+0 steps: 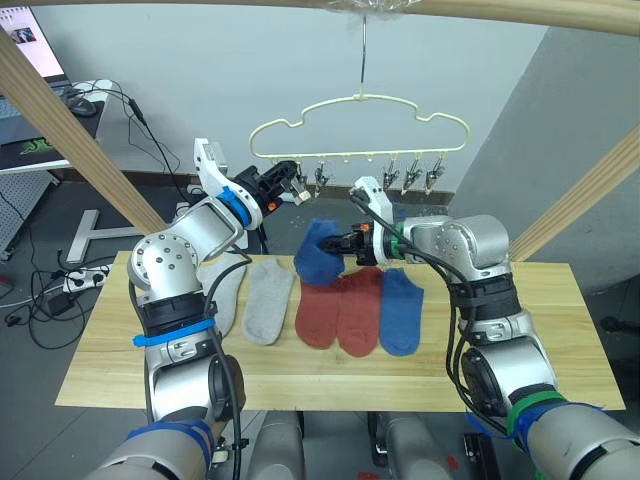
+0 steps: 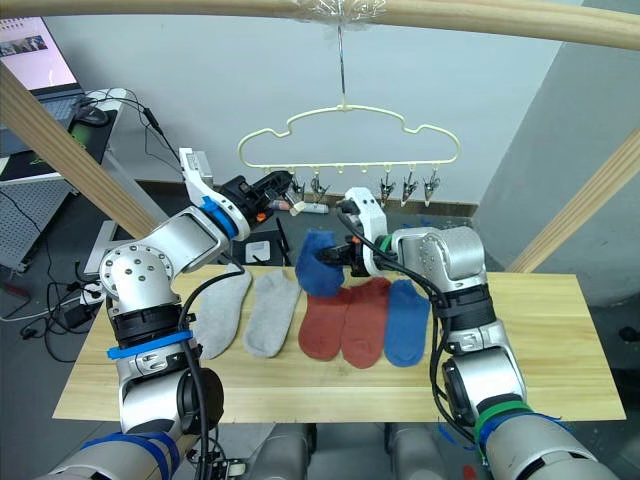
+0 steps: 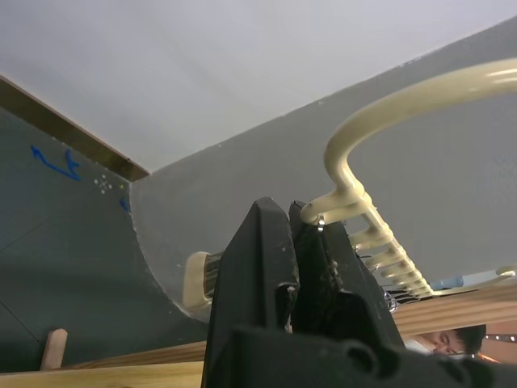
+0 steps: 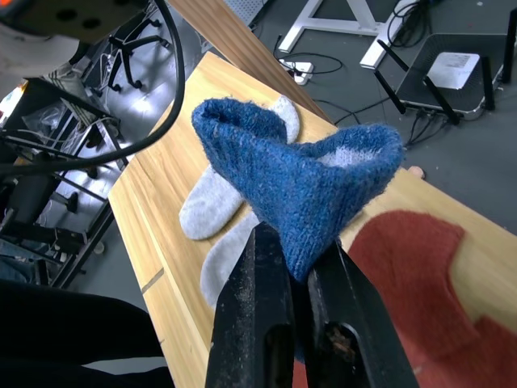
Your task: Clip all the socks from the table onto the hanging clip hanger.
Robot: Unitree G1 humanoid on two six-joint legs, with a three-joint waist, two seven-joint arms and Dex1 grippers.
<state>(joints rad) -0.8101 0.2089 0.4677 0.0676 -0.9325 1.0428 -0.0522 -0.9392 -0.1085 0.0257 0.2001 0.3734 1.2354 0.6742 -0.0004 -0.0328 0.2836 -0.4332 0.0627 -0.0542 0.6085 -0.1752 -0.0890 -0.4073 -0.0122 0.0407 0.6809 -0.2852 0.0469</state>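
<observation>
The pale yellow clip hanger (image 1: 360, 156) hangs by its long hook from the top pole. A row of small metal clips (image 1: 410, 176) lines its lower bar. My left gripper (image 1: 290, 185) is raised at the bar's left end, shut on the end clip; the left wrist view shows the hanger (image 3: 404, 105) just beyond the fingers. Above the table (image 1: 560, 330), my right gripper (image 1: 345, 245) is shut on one blue sock (image 4: 299, 178), bunched and lifted. Flat on the table lie two grey socks (image 1: 268, 298), two rust red socks (image 1: 340, 312) and one blue sock (image 1: 400, 312).
Slanted wooden poles rise at the left (image 1: 70, 130) and right (image 1: 590, 190), joined by a top pole (image 1: 500, 10). A desk with a screen (image 1: 30, 50) stands back left, with cables on the floor (image 1: 60, 290). A person (image 3: 452, 339) appears in the left wrist view.
</observation>
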